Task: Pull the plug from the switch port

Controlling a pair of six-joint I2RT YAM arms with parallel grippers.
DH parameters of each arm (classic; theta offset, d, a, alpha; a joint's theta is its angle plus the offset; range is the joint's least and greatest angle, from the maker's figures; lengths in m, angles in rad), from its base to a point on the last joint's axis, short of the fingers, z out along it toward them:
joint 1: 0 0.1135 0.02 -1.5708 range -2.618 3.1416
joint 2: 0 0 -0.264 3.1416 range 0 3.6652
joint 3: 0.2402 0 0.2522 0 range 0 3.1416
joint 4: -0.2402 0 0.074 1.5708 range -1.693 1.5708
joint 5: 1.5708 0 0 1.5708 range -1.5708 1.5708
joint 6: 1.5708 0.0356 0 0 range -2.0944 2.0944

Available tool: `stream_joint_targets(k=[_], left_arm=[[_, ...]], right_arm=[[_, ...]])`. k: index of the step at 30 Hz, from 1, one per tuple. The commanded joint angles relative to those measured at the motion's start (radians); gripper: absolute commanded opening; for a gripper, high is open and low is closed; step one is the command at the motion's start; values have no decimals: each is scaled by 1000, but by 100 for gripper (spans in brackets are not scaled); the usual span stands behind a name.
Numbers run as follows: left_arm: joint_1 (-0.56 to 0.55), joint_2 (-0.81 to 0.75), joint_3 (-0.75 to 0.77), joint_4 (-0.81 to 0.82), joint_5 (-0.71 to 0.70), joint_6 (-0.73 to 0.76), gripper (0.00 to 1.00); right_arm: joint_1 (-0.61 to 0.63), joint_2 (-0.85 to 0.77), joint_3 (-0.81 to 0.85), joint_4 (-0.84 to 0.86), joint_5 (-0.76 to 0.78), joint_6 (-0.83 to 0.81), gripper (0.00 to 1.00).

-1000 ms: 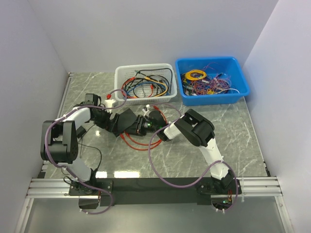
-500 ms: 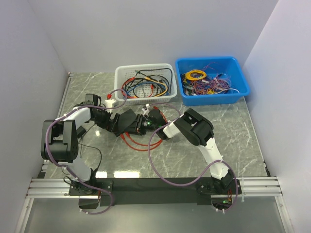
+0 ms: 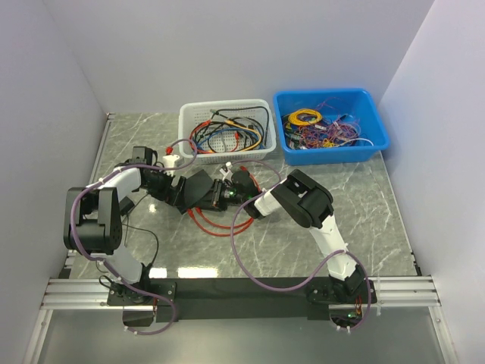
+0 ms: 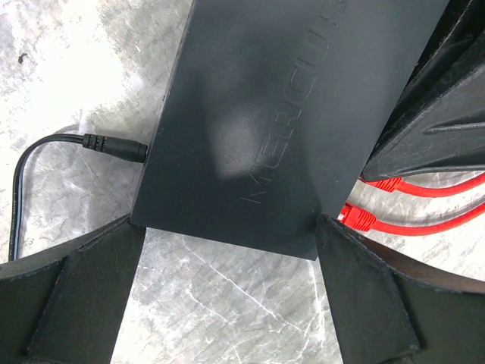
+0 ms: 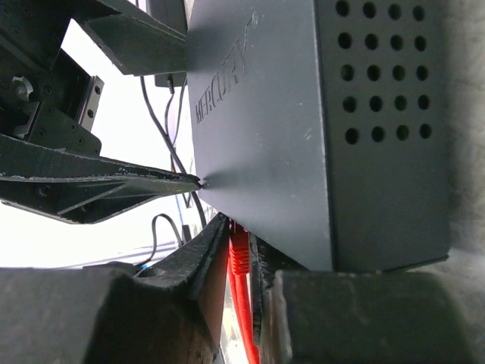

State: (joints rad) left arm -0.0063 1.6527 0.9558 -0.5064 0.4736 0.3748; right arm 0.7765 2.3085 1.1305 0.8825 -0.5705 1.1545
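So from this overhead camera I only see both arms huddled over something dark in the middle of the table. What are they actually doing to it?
Observer: The left wrist camera shows the left gripper spread wide, one fingertip at each near corner of the switch, a flat black box.
Operator: And the other arm?
Observer: On the right wrist camera, the right gripper has its fingers tight on either side of a red plug at the box's edge.
Operator: Is that the only lead going in?
Observer: No. A black power cable is plugged into the opposite side.
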Motion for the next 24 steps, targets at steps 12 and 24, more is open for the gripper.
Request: stream_joint_targets(k=[12, 24], left_arm=[[-56, -121, -37, -8, 33, 88, 99], [-158, -182, -83, 46, -30, 121, 99]], right_arm=[[1, 46, -1, -82, 0, -84, 0], [1, 19, 17, -169, -17, -110, 0]])
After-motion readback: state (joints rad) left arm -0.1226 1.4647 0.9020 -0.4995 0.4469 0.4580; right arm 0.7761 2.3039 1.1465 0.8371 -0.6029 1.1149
